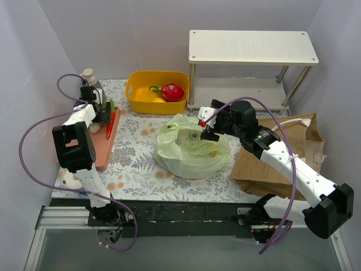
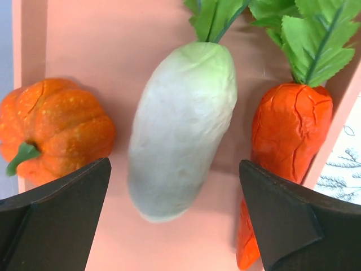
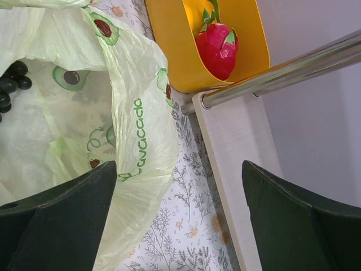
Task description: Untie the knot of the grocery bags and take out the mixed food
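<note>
The pale green plastic bag (image 1: 192, 148) lies open in the middle of the table; in the right wrist view (image 3: 101, 113) dark grapes (image 3: 11, 84) show inside it. The brown tote (image 1: 282, 149) lies flat at the right under my right arm. My right gripper (image 1: 207, 129) is open and empty above the green bag's far right edge. My left gripper (image 1: 104, 116) is open over the pink tray (image 1: 107, 149). Between its jaws lies a white radish (image 2: 180, 130), with an orange carrot (image 2: 285, 147) to its right and a small orange pumpkin-like fruit (image 2: 53, 132) to its left.
A yellow tub (image 1: 157, 93) at the back holds a red fruit (image 1: 172, 92) and something yellow. A white two-level shelf (image 1: 251, 48) stands at the back right, its metal leg near my right gripper. A pump bottle (image 1: 90, 79) stands behind the tray.
</note>
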Available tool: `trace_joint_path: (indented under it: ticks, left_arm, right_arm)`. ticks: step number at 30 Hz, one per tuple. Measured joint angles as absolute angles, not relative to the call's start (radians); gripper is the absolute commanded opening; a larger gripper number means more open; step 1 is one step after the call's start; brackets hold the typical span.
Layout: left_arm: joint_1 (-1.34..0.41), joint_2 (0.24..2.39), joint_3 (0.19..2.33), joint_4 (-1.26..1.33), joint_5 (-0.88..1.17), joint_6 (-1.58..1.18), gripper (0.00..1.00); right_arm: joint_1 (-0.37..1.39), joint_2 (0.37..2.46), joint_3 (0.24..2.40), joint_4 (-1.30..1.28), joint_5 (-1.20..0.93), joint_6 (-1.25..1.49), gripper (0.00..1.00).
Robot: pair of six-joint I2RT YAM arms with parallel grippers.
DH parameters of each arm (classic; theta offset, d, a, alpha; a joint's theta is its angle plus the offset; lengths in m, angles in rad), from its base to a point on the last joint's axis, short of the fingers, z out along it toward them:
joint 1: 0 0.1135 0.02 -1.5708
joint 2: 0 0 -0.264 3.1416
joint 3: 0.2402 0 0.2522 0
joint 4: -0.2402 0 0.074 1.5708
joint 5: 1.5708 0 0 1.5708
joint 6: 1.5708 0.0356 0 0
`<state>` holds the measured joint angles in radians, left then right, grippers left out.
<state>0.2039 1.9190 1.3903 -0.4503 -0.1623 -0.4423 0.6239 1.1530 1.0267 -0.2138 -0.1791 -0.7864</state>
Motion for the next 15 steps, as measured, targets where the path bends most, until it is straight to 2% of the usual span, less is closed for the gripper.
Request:
trace_joint_path:
  ticks: [4, 7, 10, 11, 15]
  left_arm:
    - [0.204, 1.873, 1.406, -0.49, -0.165, -0.469, 0.98]
    - [0.204, 1.816, 1.451, -0.519, -0.121, -0.473, 0.98]
    - [0.205, 1.757, 1.531, -0.539, 0.027, -0.485, 0.98]
    - [0.203, 1.737, 1.559, -0.545, 0.1, -0.491, 0.98]
    - [0.12, 1.666, 1.637, -0.594, 0.41, -0.495, 0.98]
  right_arm:
    - [0.624, 1.153, 1.027, -0.215, -0.198, -0.773, 0.98]
    - [0.624, 1.153, 1.027, -0.215, -0.206, -0.76, 0.94]
    - [0.624, 1.153, 1.027, -0.215, -0.23, -0.74, 0.8]
    - [0.624, 1.153, 1.027, -0.215, -0.243, -0.733, 0.72]
    - [0.64, 1.154, 1.024, -0.215, -0.31, -0.704, 0.6]
